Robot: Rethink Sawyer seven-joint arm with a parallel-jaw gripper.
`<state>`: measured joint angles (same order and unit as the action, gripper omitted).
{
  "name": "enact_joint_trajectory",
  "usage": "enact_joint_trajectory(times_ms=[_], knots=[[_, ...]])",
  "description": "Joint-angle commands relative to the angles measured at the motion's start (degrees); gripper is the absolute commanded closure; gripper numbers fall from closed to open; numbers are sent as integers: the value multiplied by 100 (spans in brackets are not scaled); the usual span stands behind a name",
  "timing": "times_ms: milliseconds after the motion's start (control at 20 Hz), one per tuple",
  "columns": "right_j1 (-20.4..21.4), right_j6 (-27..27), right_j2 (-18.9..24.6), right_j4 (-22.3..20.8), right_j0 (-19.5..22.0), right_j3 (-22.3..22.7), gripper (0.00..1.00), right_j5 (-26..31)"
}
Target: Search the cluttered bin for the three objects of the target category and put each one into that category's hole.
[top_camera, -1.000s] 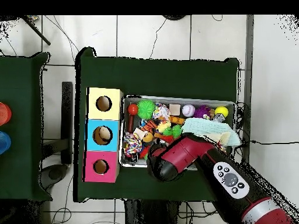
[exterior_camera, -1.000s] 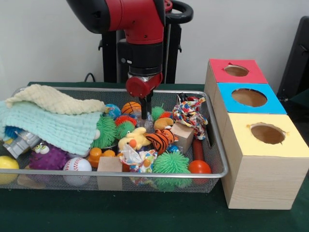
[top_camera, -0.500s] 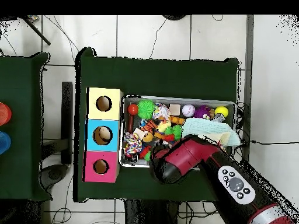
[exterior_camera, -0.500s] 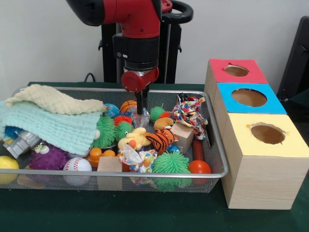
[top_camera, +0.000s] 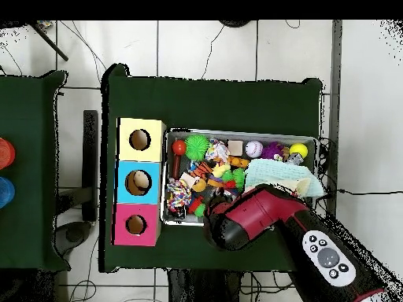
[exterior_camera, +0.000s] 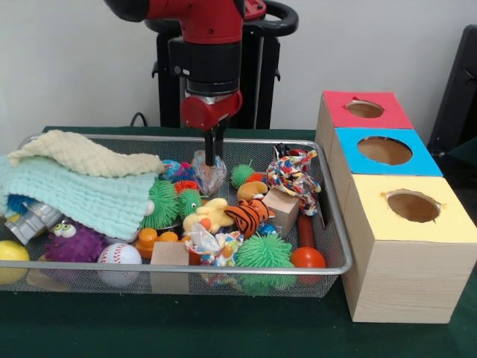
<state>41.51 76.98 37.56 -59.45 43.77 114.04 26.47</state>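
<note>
The wire mesh bin (exterior_camera: 337, 237) is packed with toys: an orange tiger toy (exterior_camera: 248, 215), a yellow duck (exterior_camera: 207, 216), green spiky balls (exterior_camera: 264, 252), a knotted rope toy (exterior_camera: 292, 173) and a baseball (exterior_camera: 119, 257). My gripper (exterior_camera: 213, 155) hangs over the bin's far middle, shut on a crinkly clear plastic item (exterior_camera: 207, 173) that dangles just above the toys. In the overhead view the red arm (top_camera: 236, 224) covers the gripper and the bin's near edge. Three boxes with round holes stand beside the bin: red (exterior_camera: 365, 110), blue (exterior_camera: 384, 151) and yellow (exterior_camera: 412, 206).
A mint cloth (exterior_camera: 82, 195) and a cream cloth (exterior_camera: 82, 155) cover the bin's left part. A purple fuzzy toy (exterior_camera: 73, 240), a yellow ball (exterior_camera: 11, 253), wooden blocks (exterior_camera: 282, 209) and a red ball (exterior_camera: 308, 258) lie near the front rim. Green cloth covers the table (top_camera: 212, 98).
The gripper has risen and drifted left in the front view, carrying the clear plastic item up off the toys. Some toys beneath have shifted.
</note>
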Motion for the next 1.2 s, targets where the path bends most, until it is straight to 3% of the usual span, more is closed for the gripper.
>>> enact_joint_trajectory(times_ms=[50, 550, 1000, 1200], knots=[[714, 83, -8, 535, 56, 171, 100, 302], [1794, -249, 218, 1975, 321, 524, 100, 860], [1676, 483, -408, 2305, 28, 353, 100, 912], [1545, 805, -787, 2201, -145, 294, 100, 784]])
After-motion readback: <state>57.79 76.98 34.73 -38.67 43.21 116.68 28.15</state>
